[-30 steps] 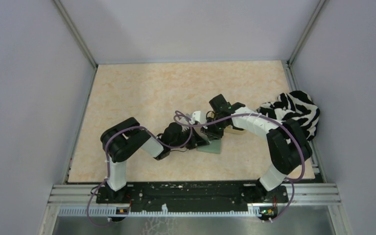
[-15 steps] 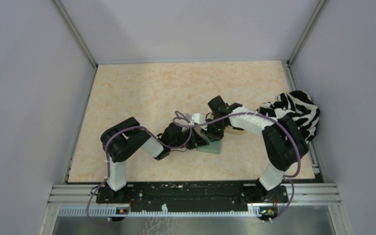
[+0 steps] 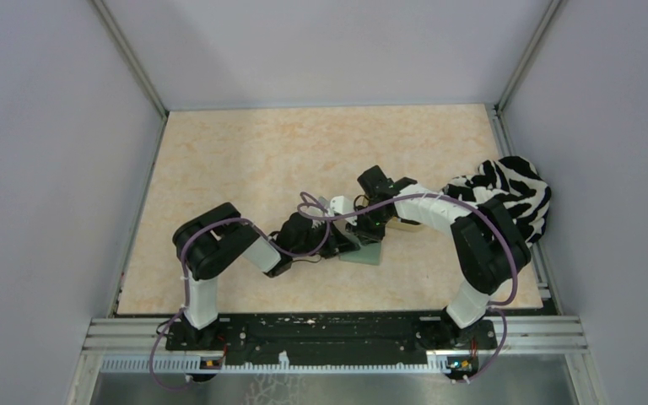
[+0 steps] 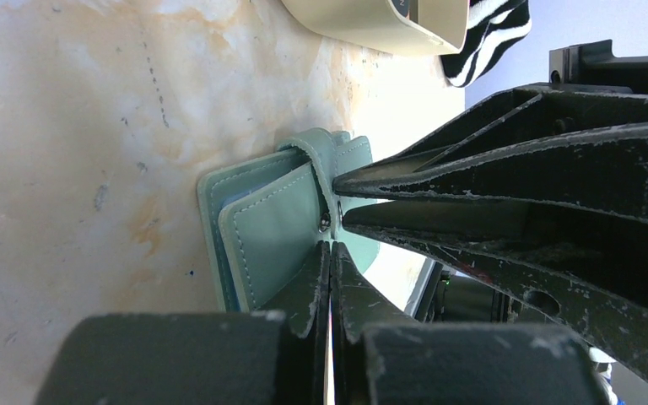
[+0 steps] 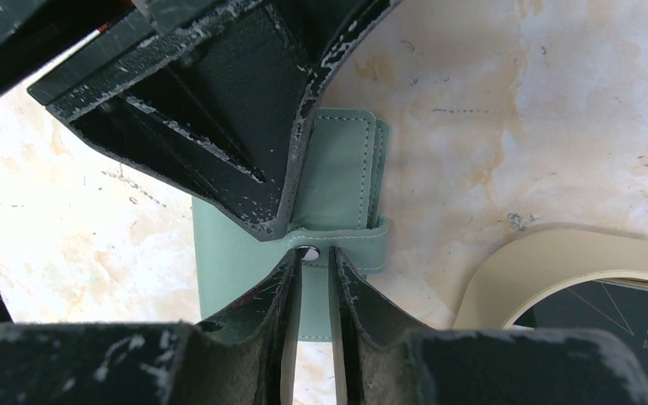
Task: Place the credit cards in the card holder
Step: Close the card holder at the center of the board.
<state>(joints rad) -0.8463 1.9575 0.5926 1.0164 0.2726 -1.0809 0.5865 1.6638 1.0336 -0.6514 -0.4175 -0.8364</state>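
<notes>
Left wrist view: I have the right gripper's jaws slightly apart on the card holder (image 4: 270, 228) at its snap strap, likely to open it, while the clenched left gripper (image 4: 329, 249) pins it down.

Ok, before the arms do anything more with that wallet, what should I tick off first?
1. Card holder lying flat on the table between both arms: ok.
2. Card holder open for loading: not ok. It is folded shut, with the strap wrapped over its edge.
3. Right gripper at the strap: ok, its jaws straddle the snap. They are not clamped.
4. Left gripper bracing the cover: jaws shut, tips beside the snap. Whether they press down: cannot tell.
5. Card supply: ok. A black card lies in the tan tray.
6. Card in a gripper: not ok, neither holds one.
</notes>
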